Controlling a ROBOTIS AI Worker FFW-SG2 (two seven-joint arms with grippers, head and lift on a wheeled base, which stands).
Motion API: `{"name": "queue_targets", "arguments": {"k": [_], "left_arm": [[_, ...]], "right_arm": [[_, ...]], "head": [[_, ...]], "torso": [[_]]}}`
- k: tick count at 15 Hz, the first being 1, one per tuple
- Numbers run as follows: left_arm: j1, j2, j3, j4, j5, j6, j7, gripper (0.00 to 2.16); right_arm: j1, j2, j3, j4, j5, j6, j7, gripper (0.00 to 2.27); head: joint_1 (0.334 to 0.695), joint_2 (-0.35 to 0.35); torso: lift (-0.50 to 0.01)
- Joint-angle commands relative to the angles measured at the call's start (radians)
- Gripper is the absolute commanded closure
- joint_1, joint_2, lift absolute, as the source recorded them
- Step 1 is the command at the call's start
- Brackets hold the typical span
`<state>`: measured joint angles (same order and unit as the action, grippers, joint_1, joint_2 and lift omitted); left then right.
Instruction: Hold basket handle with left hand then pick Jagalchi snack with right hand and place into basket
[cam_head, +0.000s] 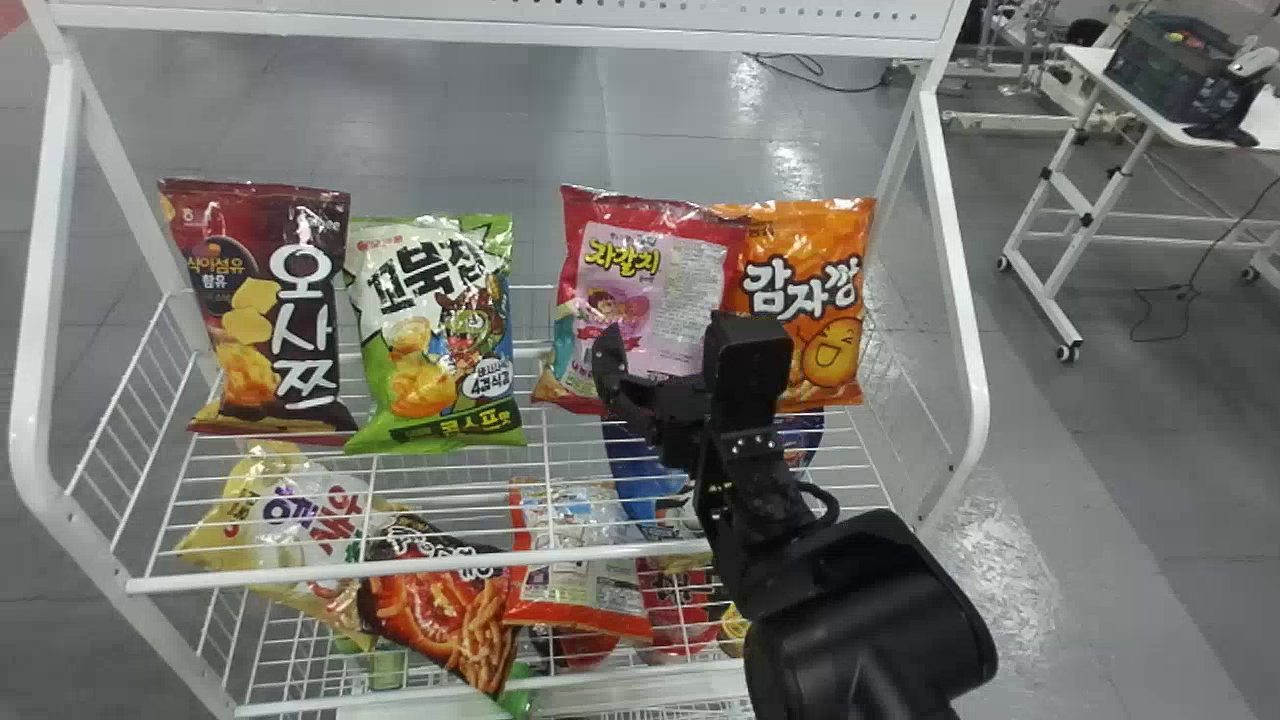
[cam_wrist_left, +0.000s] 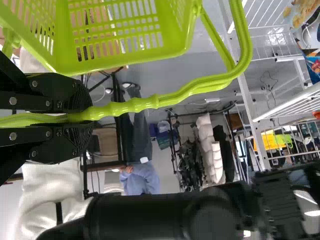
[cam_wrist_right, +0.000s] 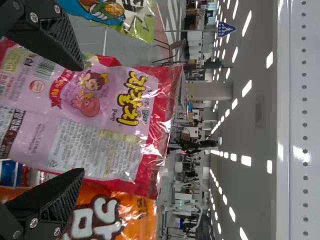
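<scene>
In the head view my right gripper stands open in front of the lower part of the pink and red Jagalchi bag, which is upright on the top wire shelf. The right wrist view has the Jagalchi bag between the two spread fingers of my right gripper, one at either side of it. In the left wrist view my left gripper is shut on the handle of the green basket.
An orange snack bag touches the Jagalchi bag's right side. To its left stand a green bag and a dark red bag. More bags lie on the shelf below, behind the white front rail.
</scene>
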<state>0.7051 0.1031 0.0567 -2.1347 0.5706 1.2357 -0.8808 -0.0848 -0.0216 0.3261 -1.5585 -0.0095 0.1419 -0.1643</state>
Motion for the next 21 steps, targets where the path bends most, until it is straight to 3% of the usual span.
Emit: {"name": "queue_targets", "arguments": {"k": [1,3,8,10,12,18,20,21], "left_arm": [[-0.001,0.001,0.002,0.010,0.008,-0.015,-0.018,1.04],[-0.003,0.003,0.009,0.010,0.018,-0.018,-0.021,1.04],[-0.019,0.000,0.009,0.039,0.020,-0.024,-0.029,1.04],[-0.021,0.000,0.009,0.048,0.023,-0.043,-0.032,1.04],[-0.024,-0.002,0.009,0.058,0.029,-0.055,-0.033,1.04],[-0.044,0.001,0.012,0.082,0.038,-0.058,-0.038,1.04],[-0.055,0.001,0.011,0.094,0.040,-0.055,-0.038,1.04],[-0.062,0.001,0.009,0.105,0.041,-0.055,-0.038,1.04]], "right_arm": [[-0.055,0.019,0.014,0.069,0.016,0.002,-0.037,0.08],[-0.081,0.022,0.022,0.112,0.022,0.002,-0.070,0.08],[-0.168,0.023,0.022,0.224,0.008,-0.008,-0.058,0.08],[-0.204,0.023,0.018,0.259,-0.003,0.017,-0.041,0.09],[-0.242,0.023,0.011,0.296,-0.058,0.075,0.028,0.11],[-0.285,0.023,-0.001,0.344,-0.070,0.127,0.085,0.16],[-0.309,0.023,-0.004,0.356,-0.089,0.161,0.138,0.50],[-0.319,0.023,-0.004,0.359,-0.095,0.164,0.172,0.98]], "head": [[0.695,-0.095],[0.695,-0.089],[0.695,-0.086],[0.695,-0.085],[0.695,-0.083],[0.695,-0.069],[0.695,-0.063],[0.695,-0.061]], "torso": [[-0.010],[-0.010],[-0.010],[-0.010],[-0.010],[-0.010],[-0.010],[-0.010]]}}
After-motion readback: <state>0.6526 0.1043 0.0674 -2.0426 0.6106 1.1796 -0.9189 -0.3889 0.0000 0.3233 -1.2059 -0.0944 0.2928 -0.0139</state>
